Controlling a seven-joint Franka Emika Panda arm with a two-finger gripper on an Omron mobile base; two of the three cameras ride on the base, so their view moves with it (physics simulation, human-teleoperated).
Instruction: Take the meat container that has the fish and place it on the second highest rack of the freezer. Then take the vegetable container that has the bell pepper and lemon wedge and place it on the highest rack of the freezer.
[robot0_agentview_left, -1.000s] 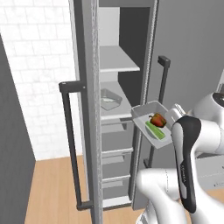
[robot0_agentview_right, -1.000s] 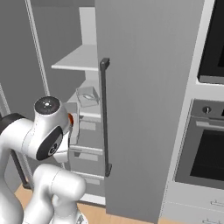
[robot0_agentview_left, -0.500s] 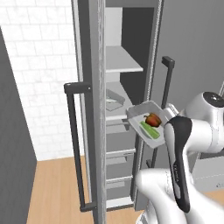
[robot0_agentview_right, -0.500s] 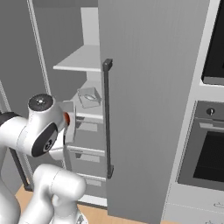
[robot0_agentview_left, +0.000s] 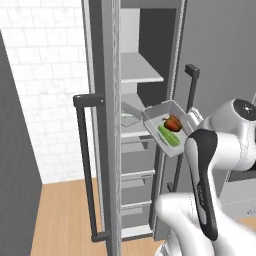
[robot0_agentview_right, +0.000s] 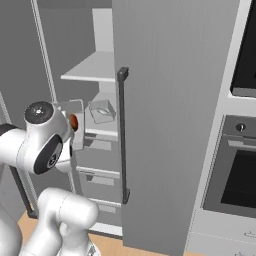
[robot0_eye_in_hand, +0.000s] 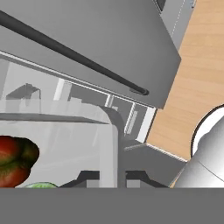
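Observation:
The vegetable container (robot0_agentview_left: 166, 129) is a clear tray tilted in the air in front of the open freezer (robot0_agentview_left: 141, 75), at the height of the lower shelf board. In it lie the red bell pepper (robot0_agentview_left: 172, 121) and the green lemon wedge (robot0_agentview_left: 169, 136). My gripper (robot0_agentview_left: 192, 118) is shut on the tray's right rim. In the hand view the gripper (robot0_eye_in_hand: 114, 177) pinches the clear tray wall (robot0_eye_in_hand: 111, 144), with the bell pepper (robot0_eye_in_hand: 15, 159) to the left. The meat container (robot0_agentview_right: 101, 111) rests on the lower shelf board with a pale shape inside; the fish is too faint to make out.
The freezer's open door (robot0_agentview_right: 165, 115) with its dark bar handle (robot0_agentview_right: 122, 135) stands left of the opening. A second door with a bar handle (robot0_agentview_left: 84, 165) stands at the right. Grey drawers (robot0_agentview_left: 136, 185) fill the freezer's lower part. A built-in oven (robot0_agentview_right: 235, 170) is further right.
Both base views have shifted and the freezer looks nearer, so the base has driven. The gripped vegetable container now hangs closer to the freezer opening.

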